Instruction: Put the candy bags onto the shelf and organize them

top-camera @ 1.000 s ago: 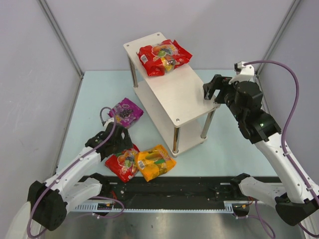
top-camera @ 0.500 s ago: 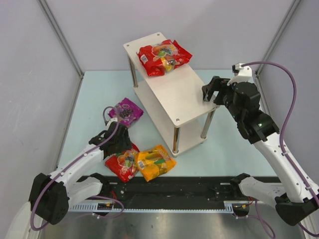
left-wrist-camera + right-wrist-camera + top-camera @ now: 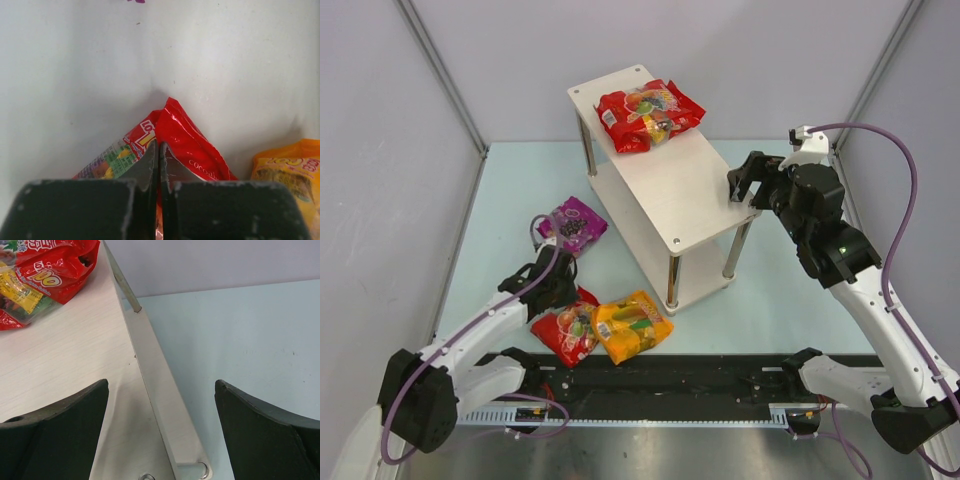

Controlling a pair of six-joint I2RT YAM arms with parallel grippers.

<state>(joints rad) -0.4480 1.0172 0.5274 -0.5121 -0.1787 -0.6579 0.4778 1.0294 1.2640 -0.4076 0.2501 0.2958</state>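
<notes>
1. Red film on the red bag on the shelf (image 3: 45, 270) carried a bold "100" in yellow-edged white figures. More white lettering above it was cut off by the edge of the right wrist view.
2. The red bag on the table (image 3: 187, 145) showed small white letters beginning "coco"; the rest was unclear. Part of a yellow logo sat beside its fruit picture.
3. The orange-yellow bag (image 3: 292, 172) bore a band of brownish print too blurred to read.
4. No writing could be made out on the purple bag (image 3: 573, 225), which lay on the table (image 3: 790, 290) at 9 o'clock of the shelf (image 3: 690, 195).
5. The left arm stretched low from its base at 7 o'clock, its wrist pointing toward 1 o'clock. The left gripper (image 3: 159, 162) had its jaws pressed together, pinching the raised 12 o'clock corner of the red bag on the table.
6. The right arm rose from 5 o'clock with its elbow high and its forearm aimed toward 10 o'clock. The right gripper (image 3: 745, 183) was spread wide and held nothing. It sat over the shelf's 3 o'clock edge, with one finger above the top board and the other above the table.
7. In the top view the shelf ran from 11 to 5 o'clock, and the red bag on the shelf lay at the 11 o'clock end of the top board.
8. The red bag on the table and the orange-yellow bag lay touching at 7 o'clock of the shelf, the orange-yellow one at 3 o'clock of the red.
</notes>
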